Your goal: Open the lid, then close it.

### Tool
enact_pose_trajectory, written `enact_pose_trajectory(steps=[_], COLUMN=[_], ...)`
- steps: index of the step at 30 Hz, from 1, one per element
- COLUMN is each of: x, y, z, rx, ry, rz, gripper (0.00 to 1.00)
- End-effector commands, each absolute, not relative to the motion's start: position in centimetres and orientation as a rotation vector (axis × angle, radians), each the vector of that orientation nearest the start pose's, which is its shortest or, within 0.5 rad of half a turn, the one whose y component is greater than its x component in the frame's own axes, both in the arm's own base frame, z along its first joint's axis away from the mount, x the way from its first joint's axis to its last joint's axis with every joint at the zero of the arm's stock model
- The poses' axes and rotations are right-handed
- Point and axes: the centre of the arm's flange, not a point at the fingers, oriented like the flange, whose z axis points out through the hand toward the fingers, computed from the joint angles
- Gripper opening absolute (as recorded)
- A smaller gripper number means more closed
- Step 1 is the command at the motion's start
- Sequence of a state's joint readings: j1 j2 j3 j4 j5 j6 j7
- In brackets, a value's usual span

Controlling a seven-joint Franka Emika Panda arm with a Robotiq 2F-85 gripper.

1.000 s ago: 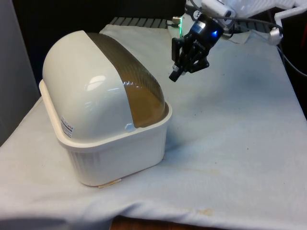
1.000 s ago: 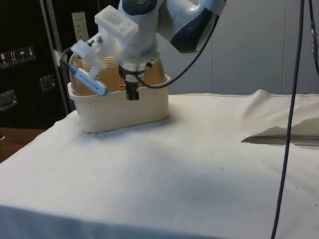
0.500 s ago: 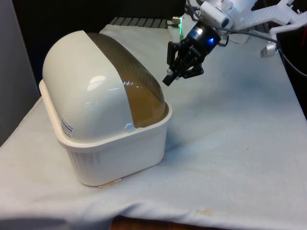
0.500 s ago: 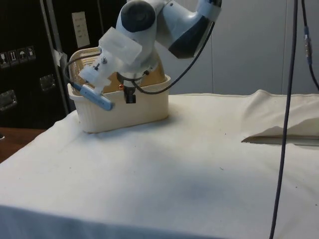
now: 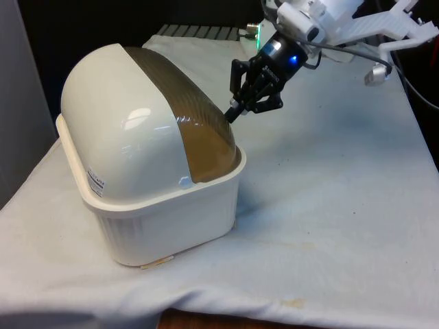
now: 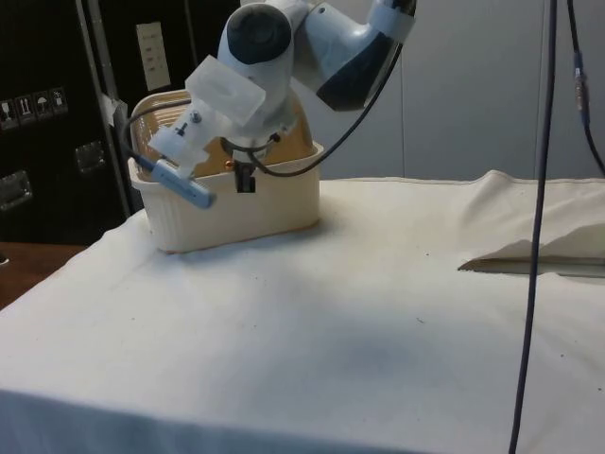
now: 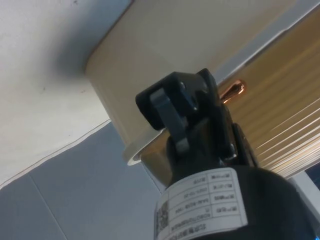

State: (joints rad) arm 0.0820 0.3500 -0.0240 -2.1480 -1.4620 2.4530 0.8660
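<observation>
One bread box [image 5: 147, 164] stands on the desk [image 5: 329, 205], towards the front view's left and nearest that camera. Its cream base [image 5: 171, 219] is a ribbed tub, and one smoky brown roll-top lid [image 5: 195, 127] curves over it beside the white domed end wall [image 5: 113, 123]. The lid is down, its lower edge meeting the tub's rim. One small label [image 5: 97, 182] sits low on the white end wall.

Just beyond the box, one black end effector [image 5: 236, 110] slants down towards the lid's far side, its tip right at the ribbed brown surface; whether it touches cannot be told. In the side view the end effector [image 6: 246, 180] hangs in front of the tub's upper edge. In the wrist view the end effector [image 7: 180, 112] has its two fingers drawn close together with nothing between them, and one small copper-coloured knob [image 7: 232, 91] sticks out from the lid just past them.

A white cloth covers the desk, with one rumpled fold [image 6: 529, 260] well apart from the box.
</observation>
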Motion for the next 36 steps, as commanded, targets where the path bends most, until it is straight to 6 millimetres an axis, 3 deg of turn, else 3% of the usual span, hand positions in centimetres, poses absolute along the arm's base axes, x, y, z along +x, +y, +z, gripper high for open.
enact_pose_trajectory(steps=[1,31,36], x=[56.6,57.3,57.2], y=[3.1,1.3,1.4], z=[23.5,23.2,24.3], rx=[2.262,2.238,2.226], ry=[0.485,0.371,0.355], rz=[0.447,0.460,0.484], gripper=[0.00,0.00,0.00])
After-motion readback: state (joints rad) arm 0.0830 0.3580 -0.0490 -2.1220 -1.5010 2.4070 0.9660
